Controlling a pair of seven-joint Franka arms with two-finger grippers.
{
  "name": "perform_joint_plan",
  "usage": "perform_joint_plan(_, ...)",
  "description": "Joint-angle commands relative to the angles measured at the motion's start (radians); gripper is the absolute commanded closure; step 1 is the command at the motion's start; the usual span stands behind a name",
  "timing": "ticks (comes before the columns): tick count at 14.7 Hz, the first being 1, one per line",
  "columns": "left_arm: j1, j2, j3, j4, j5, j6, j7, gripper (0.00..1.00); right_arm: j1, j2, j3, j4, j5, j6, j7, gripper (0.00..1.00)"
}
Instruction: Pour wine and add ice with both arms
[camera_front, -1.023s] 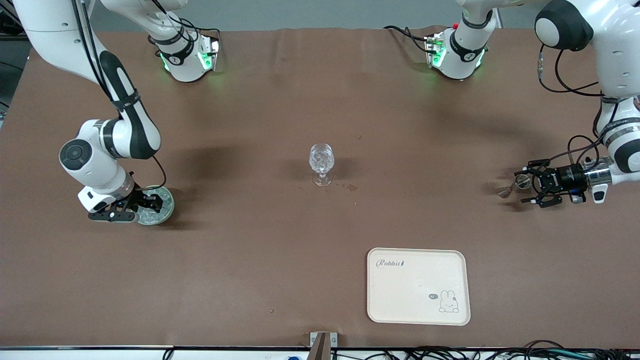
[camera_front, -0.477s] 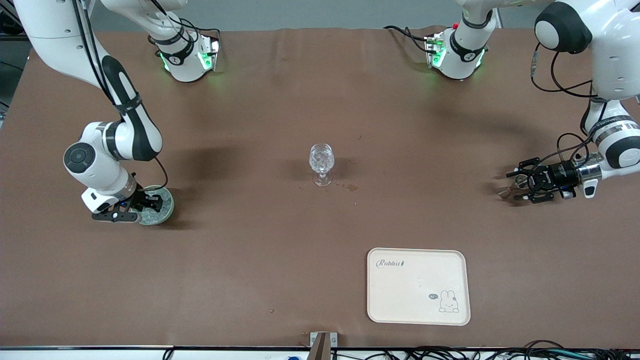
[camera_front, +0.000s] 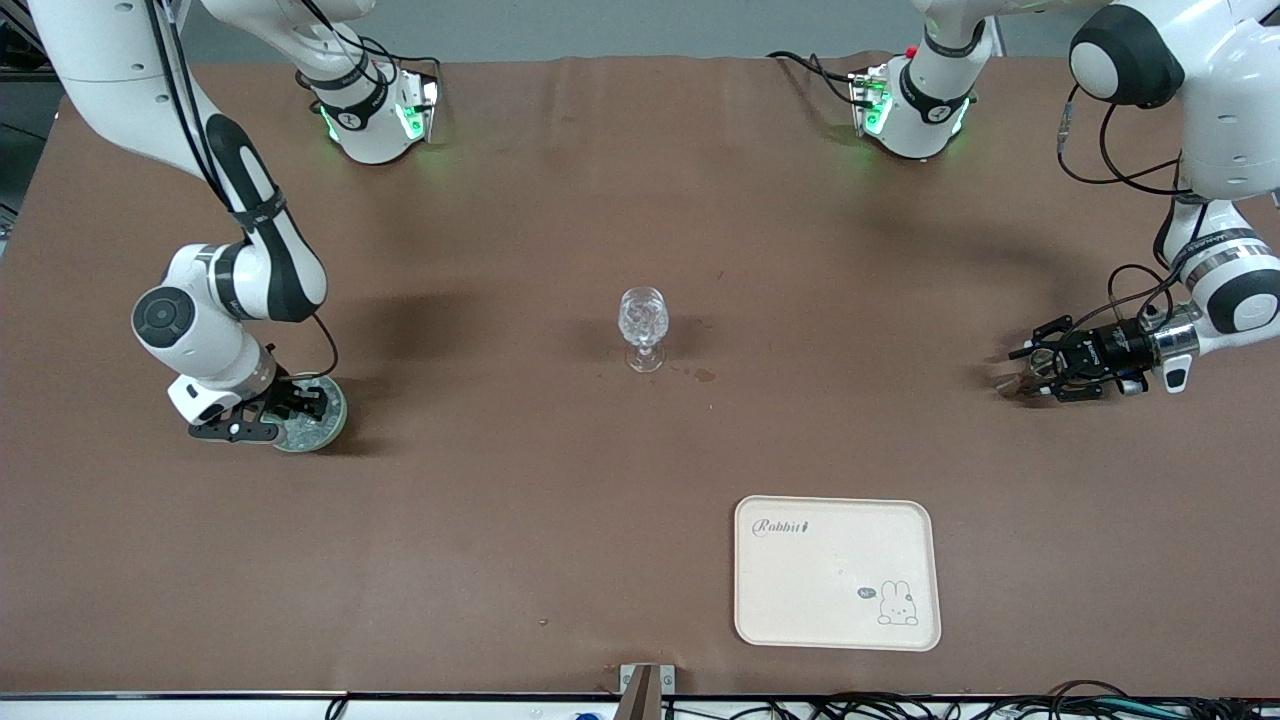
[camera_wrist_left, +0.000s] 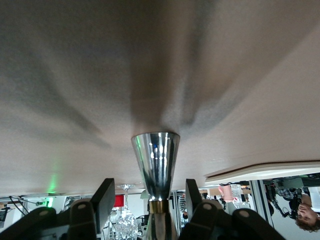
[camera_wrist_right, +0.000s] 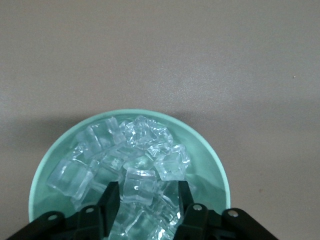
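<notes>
The silver hourglass measuring cup (camera_wrist_left: 156, 160) that stands for the wine is upright on the table at the left arm's end (camera_front: 1020, 380). My left gripper (camera_wrist_left: 150, 192) lies level around its waist, open, with a gap on each side (camera_front: 1040, 368). At the right arm's end, a pale green bowl (camera_wrist_right: 212, 157) holds a heap of clear ice cubes (camera_wrist_right: 135, 150). My right gripper (camera_wrist_right: 147, 192) is down in that bowl (camera_front: 335, 420), open, its fingers straddling one cube (camera_wrist_right: 139, 186) with room left on one side (camera_front: 290, 408).
A patterned clear stemmed glass (camera_front: 643, 325) stands mid-table between the two arms, with small dark spots on the cloth beside it. A cream tray (camera_front: 836, 572) with a rabbit drawing lies nearer the front camera, toward the left arm's end.
The left gripper has slid in around the measuring cup and its fingers have narrowed. The right gripper's fingers have narrowed around a cube in the bowl.
</notes>
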Motion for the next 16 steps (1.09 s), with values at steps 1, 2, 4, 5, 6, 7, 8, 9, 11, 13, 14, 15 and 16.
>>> perform_joint_plan(1, 0.0, -0.003, 0.008, -0.011, -0.046, -0.015, -0.004, 0.64, -0.002, 0.003, 0.009, -0.016, 0.005, 0.005, 0.007, 0.61)
perform_joint_plan(2, 0.0, -0.003, 0.008, -0.011, -0.048, -0.016, -0.006, 0.72, -0.001, 0.003, 0.009, -0.016, 0.005, 0.004, 0.007, 0.67)
perform_joint_plan(4, 0.001, -0.003, 0.008, -0.011, -0.049, -0.027, -0.006, 0.88, -0.001, 0.003, 0.009, -0.016, 0.005, 0.004, 0.007, 0.78)
perform_joint_plan(5, 0.003, -0.003, 0.008, -0.011, -0.051, -0.036, -0.006, 0.92, -0.001, 0.003, 0.009, -0.014, 0.005, 0.004, 0.007, 0.82)
perform_joint_plan(6, 0.007, -0.003, 0.008, -0.011, -0.057, -0.044, -0.008, 0.92, -0.001, 0.003, 0.009, -0.014, 0.005, 0.004, 0.007, 0.88)
perform_joint_plan(7, 0.021, -0.001, 0.008, -0.011, -0.067, -0.059, -0.012, 0.94, 0.001, 0.003, 0.009, -0.014, 0.005, 0.002, 0.008, 0.93)
perform_joint_plan(8, 0.027, -0.001, 0.008, -0.011, -0.072, -0.071, -0.012, 0.98, -0.001, 0.003, 0.013, -0.014, 0.005, 0.002, 0.011, 0.95)
perform_joint_plan(9, 0.021, -0.006, 0.01, -0.008, -0.072, -0.075, -0.014, 0.99, -0.001, 0.003, 0.013, -0.013, 0.005, 0.002, 0.013, 0.97)
perform_joint_plan(11, 0.015, -0.015, 0.01, -0.003, -0.072, -0.079, -0.017, 0.99, -0.001, 0.0, 0.016, -0.004, 0.005, -0.035, 0.024, 0.99)
perform_joint_plan(13, 0.014, -0.018, 0.006, 0.003, -0.072, -0.111, -0.027, 0.99, -0.002, -0.006, 0.027, 0.053, 0.005, -0.142, 0.024, 1.0)
perform_joint_plan(14, 0.014, -0.018, 0.006, 0.004, -0.072, -0.121, -0.029, 0.99, -0.002, -0.009, 0.027, 0.088, 0.005, -0.2, 0.022, 1.0)
perform_joint_plan(15, 0.015, -0.016, 0.006, 0.003, -0.072, -0.122, -0.028, 0.99, -0.001, -0.015, 0.027, 0.12, 0.008, -0.244, 0.024, 1.0)
perform_joint_plan(16, 0.017, -0.013, 0.005, 0.003, -0.074, -0.124, -0.028, 0.99, -0.001, -0.021, 0.027, 0.154, 0.015, -0.289, 0.024, 1.0)
